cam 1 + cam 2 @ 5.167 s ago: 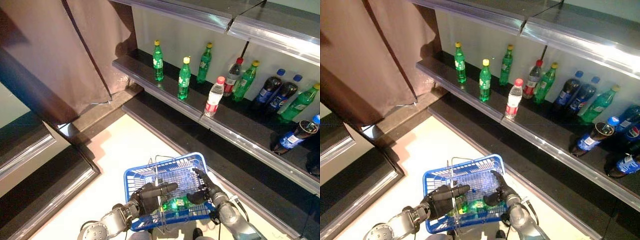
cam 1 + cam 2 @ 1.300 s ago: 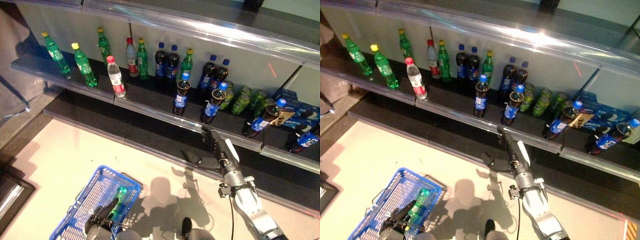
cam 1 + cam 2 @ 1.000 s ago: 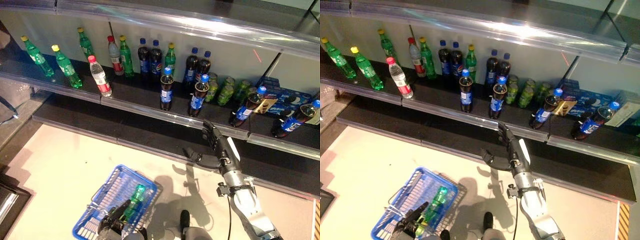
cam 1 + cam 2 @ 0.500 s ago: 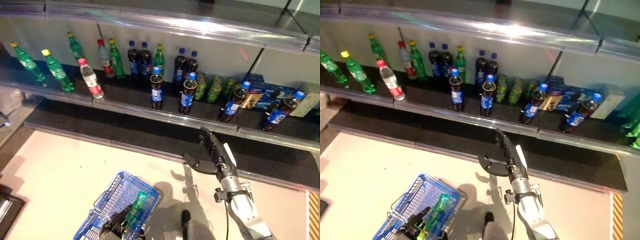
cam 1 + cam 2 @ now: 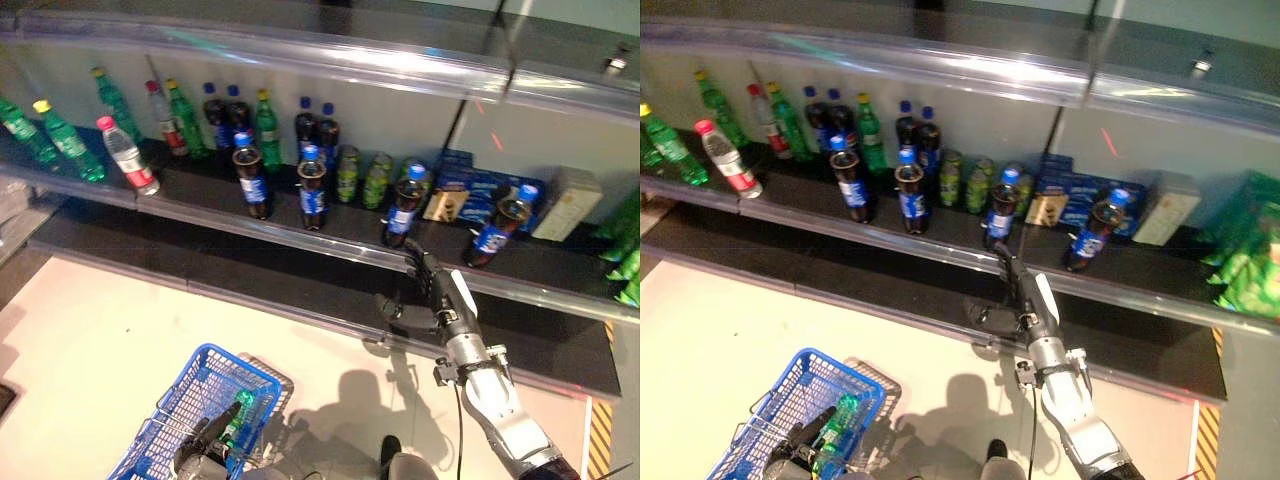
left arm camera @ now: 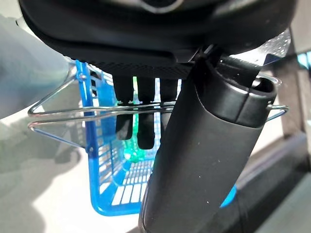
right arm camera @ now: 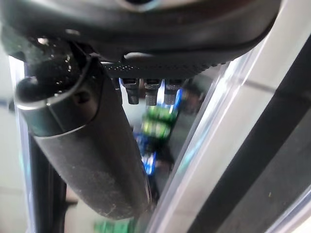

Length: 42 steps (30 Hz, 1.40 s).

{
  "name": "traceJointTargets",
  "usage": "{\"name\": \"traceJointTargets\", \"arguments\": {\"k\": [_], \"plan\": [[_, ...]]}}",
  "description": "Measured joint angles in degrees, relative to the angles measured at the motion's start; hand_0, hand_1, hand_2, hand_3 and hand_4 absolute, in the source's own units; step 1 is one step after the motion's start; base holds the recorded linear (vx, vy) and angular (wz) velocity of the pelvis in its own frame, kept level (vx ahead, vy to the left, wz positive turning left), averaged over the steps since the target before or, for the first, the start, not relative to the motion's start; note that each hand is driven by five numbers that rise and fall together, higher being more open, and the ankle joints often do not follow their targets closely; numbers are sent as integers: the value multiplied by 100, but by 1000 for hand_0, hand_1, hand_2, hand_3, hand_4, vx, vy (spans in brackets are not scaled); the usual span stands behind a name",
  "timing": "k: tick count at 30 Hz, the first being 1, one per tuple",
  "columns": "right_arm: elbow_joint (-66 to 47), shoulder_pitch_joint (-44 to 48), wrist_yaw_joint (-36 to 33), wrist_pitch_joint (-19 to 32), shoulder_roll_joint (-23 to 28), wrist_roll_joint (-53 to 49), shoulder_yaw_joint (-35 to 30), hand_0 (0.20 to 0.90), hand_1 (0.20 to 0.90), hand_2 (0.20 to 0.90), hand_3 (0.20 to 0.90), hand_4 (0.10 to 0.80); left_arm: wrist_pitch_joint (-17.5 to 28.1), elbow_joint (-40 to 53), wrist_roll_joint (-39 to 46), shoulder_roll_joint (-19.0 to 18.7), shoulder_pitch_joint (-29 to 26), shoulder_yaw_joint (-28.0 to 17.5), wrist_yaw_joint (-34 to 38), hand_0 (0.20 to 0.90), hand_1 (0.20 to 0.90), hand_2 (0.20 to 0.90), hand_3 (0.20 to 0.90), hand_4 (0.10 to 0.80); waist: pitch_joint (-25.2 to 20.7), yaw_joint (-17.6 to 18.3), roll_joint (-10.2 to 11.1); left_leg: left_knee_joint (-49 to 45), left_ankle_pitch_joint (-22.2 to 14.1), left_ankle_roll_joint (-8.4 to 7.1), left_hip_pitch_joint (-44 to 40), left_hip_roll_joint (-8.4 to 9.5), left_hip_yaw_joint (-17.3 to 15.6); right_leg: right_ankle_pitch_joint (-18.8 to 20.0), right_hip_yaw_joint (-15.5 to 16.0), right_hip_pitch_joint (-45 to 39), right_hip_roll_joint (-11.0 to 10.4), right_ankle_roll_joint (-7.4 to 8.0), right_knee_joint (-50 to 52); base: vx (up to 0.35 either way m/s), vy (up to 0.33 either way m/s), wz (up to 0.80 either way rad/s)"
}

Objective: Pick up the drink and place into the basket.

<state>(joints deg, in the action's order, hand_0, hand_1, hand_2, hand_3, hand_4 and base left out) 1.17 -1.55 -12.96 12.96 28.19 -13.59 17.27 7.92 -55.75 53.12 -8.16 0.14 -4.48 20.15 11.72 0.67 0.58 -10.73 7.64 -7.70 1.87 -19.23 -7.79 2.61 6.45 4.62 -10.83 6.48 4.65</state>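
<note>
Shelf [image 5: 300, 235] edge: right hand [image 5: 436, 295] raised w/ fingers [image 5: 420, 268] apart; left hand [image 6: 141, 116] clamps basket [image 5: 190, 400] handle (wire).

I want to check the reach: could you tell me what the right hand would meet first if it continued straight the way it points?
Probably the dark cola bottle just beyond the right hand, though depth is unclear and the shelf's front edge may come first.
</note>
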Motion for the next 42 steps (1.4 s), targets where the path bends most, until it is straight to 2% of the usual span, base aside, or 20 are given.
{"name": "traceJointTargets", "arguments": {"k": [1, 2, 3, 4, 5, 6, 7, 9, 11, 13, 15, 19, 24, 30, 42], "plan": [[0, -68, 1, 23, 60, 8, -52, 900, 900, 900, 900, 800, -9, 77, 0, 89, 47, 171, -18, 300, 300, 300, 200, 100, -20, 38, -58, 306, -95, -9, -14, 280, -81, 114, 49, 2, -96, 102, -170, -33, 135, 15], [5, -91, 1, 22, 100, 8, -71, 900, 900, 900, 900, 800, -16, 79, -4, 185, 76, 207, -42, 300, 300, 300, 200, 100, -24, 124, -167, 598, -251, 136, -99, 351, -117, 168, 128, -23, -50, 169, -233, -7, 125, 19], [4, -101, 2, 23, 101, 10, -71, 900, 900, 900, 900, 800, -15, 78, -5, 224, 93, 215, -43, 300, 300, 300, 200, 100, -45, 151, -214, 697, -332, 165, -123, 346, -109, 183, 131, -18, -48, 191, -259, 13, 105, 21], [3, -95, 8, 23, 90, 14, -71, 900, 900, 900, 900, 800, -21, 69, -5, 292, 123, 278, -28, 300, 300, 300, 200, 100, -45, 159, -298, 909, -621, 121, -214, 342, -118, 266, 166, -18, -25, 240, -297, 24, 88, 2], [4, -106, 19, 22, 1, 16, -66, 900, 900, 900, 900, 800, -57, 55, -5, 284, 129, 307, -22, 300, 300, 300, 200, 100, -12, 120, -245, 991, -565, -138, -269, 401, -150, 345, 136, -38, -95, 270, -361, 51, 101, 0], [4, -152, 57, 21, -149, 24, -34, 900, 900, 900, 900, 800, -122, 62, -50, 214, 123, 332, -73, 300, 300, 300, 200, 100, -22, 115, -105, 1048, -536, -219, -298, 501, -191, 404, 126, -104, -187, 319, -477, 53, 92, -2], [3, -159, 79, 21, -234, 41, 16, 900, 900, 900, 900, 800, -231, 71, -148, 153, 97, 456, -139, 300, 300, 300, 200, 100, -49, 119, -44, 1147, -492, -291, -377, 558, -206, 424, 113, -146, -236, 314, -530, 63, 112, -1], [-14, -167, 89, 23, -389, 119, 110, 900, 900, 900, 900, 800, -392, -1, -218, 166, 89, 590, -145, 300, 300, 300, 200, 100, -89, 147, 28, 1287, -476, -312, -642, 609, -269, 456, 102, -367, -280, 363, -662, 58, 110, -9], [-99, -168, 69, 53, -401, 224, 114, 900, 900, 900, 900, 800, -417, -62, -313, 211, 164, 609, -158, 300, 300, 300, 200, 100, -96, 209, 35, 1423, -476, -313, -841, 611, -294, 477, 117, -562, -271, 428, -809, 73, 64, -4], [-200, -167, 10, 79, -377, 243, 89, 900, 900, 900, 900, 800, -416, -55, -335, 230, 201, 608, -213, 300, 300, 300, 200, 100, -110, 226, 30, 1477, -471, -306, -880, 602, -322, 484, 109, -577, -252, 426, -848, 61, 25, -5], [-293, -165, -163, 88, -356, 249, 78, 900, 900, 900, 900, 800, -416, -56, -334, 281, 222, 581, -216, 300, 300, 300, 200, 100, -131, 234, -37, 1481, -468, -306, -905, 589, -326, 541, 111, -641, -227, 469, -942, 72, -7, -2], [-294, -138, -533, 87, -301, 249, 20, 900, 900, 900, 900, 800, -405, -56, -337, 318, 238, 542, -242, 300, 300, 300, 200, 100, -151, 115, -89, 1497, -459, -322, -977, 580, -325, 542, 113, -701, -215, 472, -943, 45, -24, -1], [-294, -39, -1325, 92, -310, 389, -270, 900, 900, 900, 900, 800, -403, -70, -353, 321, 271, 369, -361, 300, 300, 300, 200, 100, -187, -56, -76, 1549, -484, -299, -1071, 579, -313, 477, 117, -774, -215, 436, -945, 37, -41, 0], [-293, -38, -1881, 93, -317, 469, -741, 900, 900, 900, 900, 800, -400, -287, -357, 323, 282, 147, -485, 300, 300, 300, 200, 100, -358, -29, -88, 1550, -485, -300, -1067, 568, -306, 479, 123, -778, -210, 434, -946, 45, -32, 0], [-179, -27, -2882, 211, -319, 473, -1339, 900, 900, 900, 900, 800, -419, -279, -484, 322, 273, 145, -625, 300, 300, 300, 200, 100, -351, -31, -125, 1546, -482, -303, -963, 571, -271, 472, 147, -700, -213, 440, -944, 15, -9, 1]]}}
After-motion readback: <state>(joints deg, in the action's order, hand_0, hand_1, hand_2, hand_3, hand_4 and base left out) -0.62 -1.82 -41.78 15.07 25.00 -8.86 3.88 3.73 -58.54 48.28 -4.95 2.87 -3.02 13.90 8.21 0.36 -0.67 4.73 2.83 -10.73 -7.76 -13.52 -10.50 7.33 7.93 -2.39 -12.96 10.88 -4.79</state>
